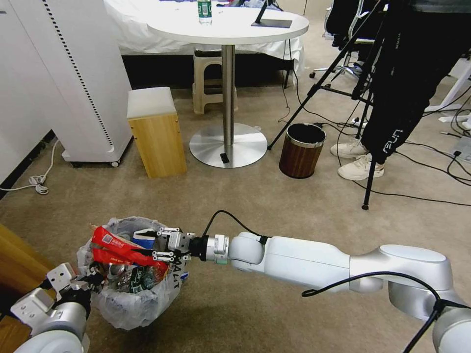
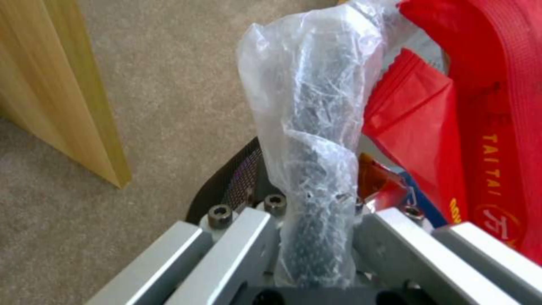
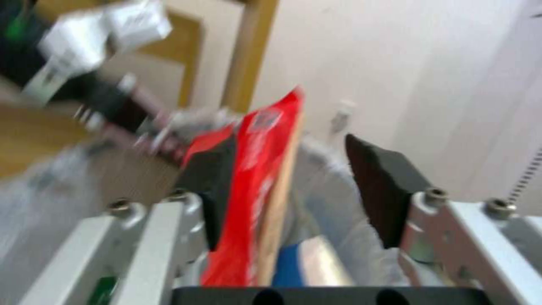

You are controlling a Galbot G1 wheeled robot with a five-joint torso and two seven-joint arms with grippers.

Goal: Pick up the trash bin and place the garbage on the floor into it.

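Nearest, at lower left of the head view, the left gripper (image 1: 81,287) is clamped on the bag-wrapped rim of the trash bin (image 1: 130,299), holding it beside a wooden panel (image 2: 67,93) over the floor (image 1: 274,196). The bin is full of garbage: red snack bags (image 1: 117,247), a blue-white cup (image 1: 144,239), a wooden stick (image 1: 93,227). The right gripper (image 1: 154,244) reaches in over the rim from the right, jaws apart, one pad (image 3: 211,178) against a red bag, the other pad (image 3: 384,186) free of it. Farther off stand a wooden box stool (image 1: 157,132), a white cabinet (image 1: 73,73), a round pedestal table (image 1: 228,24), a brown wood-grain bin (image 1: 300,152) and a tripod (image 1: 365,98) with cables.
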